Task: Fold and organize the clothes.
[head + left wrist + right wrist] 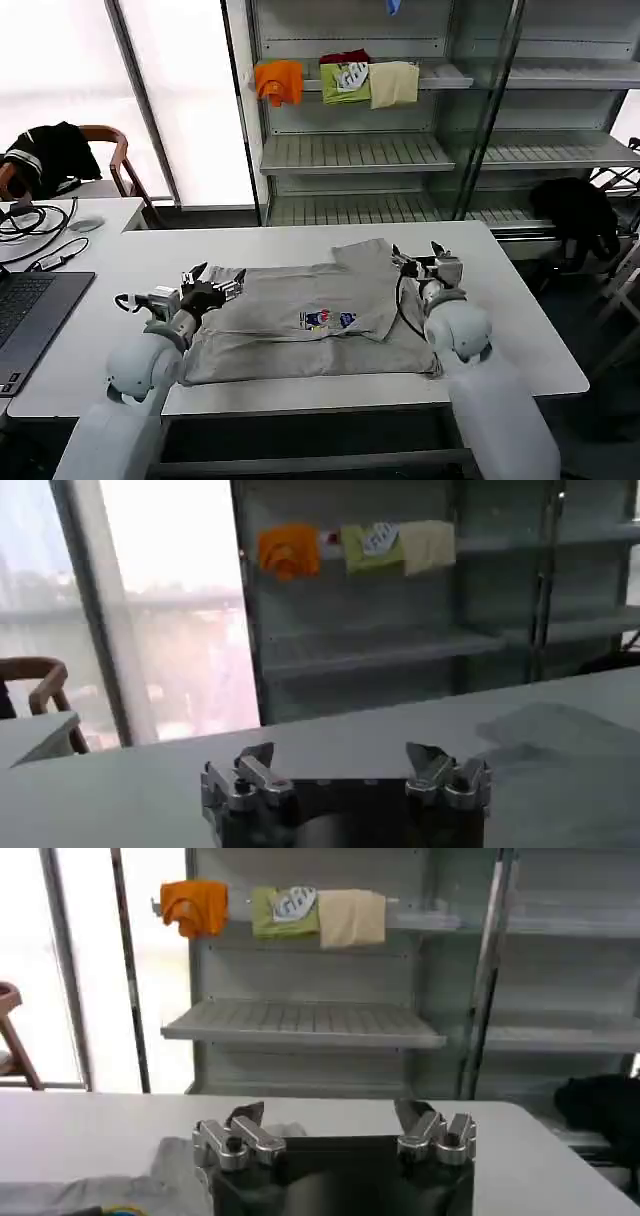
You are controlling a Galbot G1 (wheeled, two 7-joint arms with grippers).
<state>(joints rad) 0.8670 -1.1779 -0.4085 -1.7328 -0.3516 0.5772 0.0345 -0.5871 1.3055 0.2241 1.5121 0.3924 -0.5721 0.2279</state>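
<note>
Now, grey shirt (300,315) (partly folded) on table (520,330) — left claw (213,283), right claw (420,258) released.

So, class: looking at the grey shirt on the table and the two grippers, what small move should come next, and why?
Probably lower the left gripper onto the near sleeve edge of the grey shirt and close on it. The shirt lies partly folded on the table, both grippers are open and hold nothing, and the right gripper waits at the shirt's far right edge.
</note>
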